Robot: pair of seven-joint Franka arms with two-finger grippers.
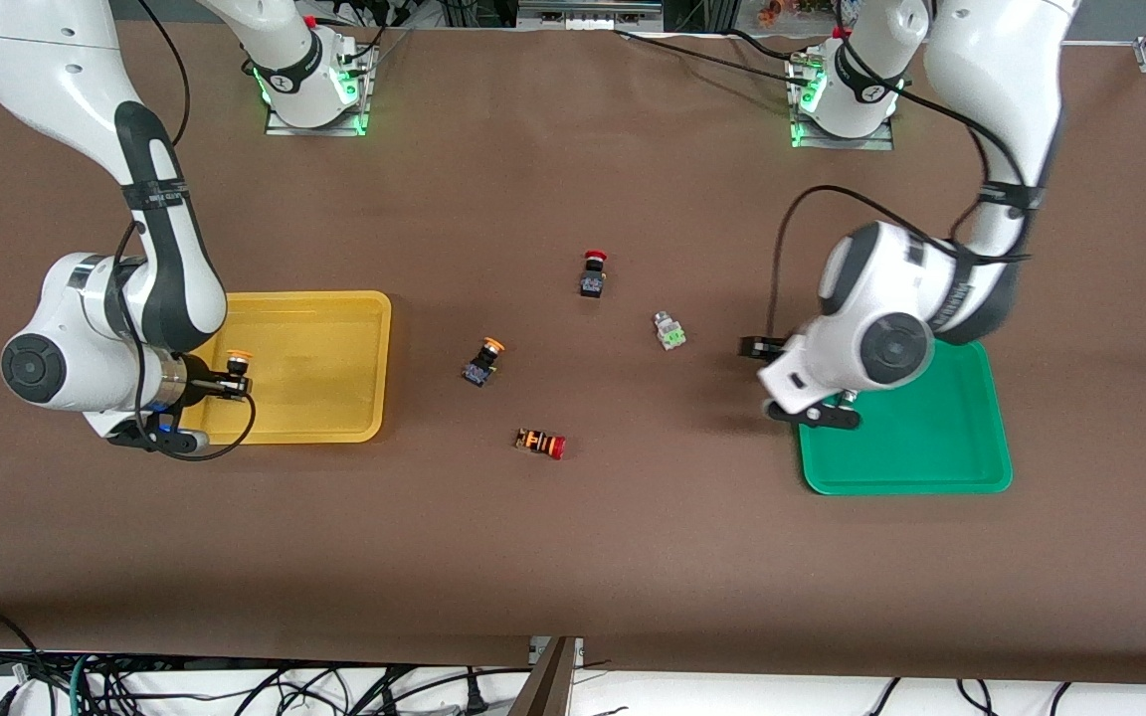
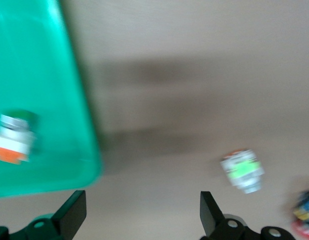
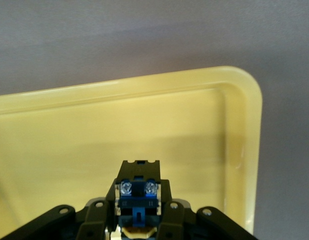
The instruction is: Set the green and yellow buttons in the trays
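My right gripper is shut on a yellow-capped button and holds it over the yellow tray. My left gripper hangs open and empty over the green tray's rim. A white-silver button with an orange face lies in that tray. A green-faced button and a second yellow-capped button lie on the table between the trays.
A red-capped black button stands farther from the front camera than the other loose buttons. A red-capped button with an orange-striped body lies nearest to that camera. Brown table surface surrounds both trays.
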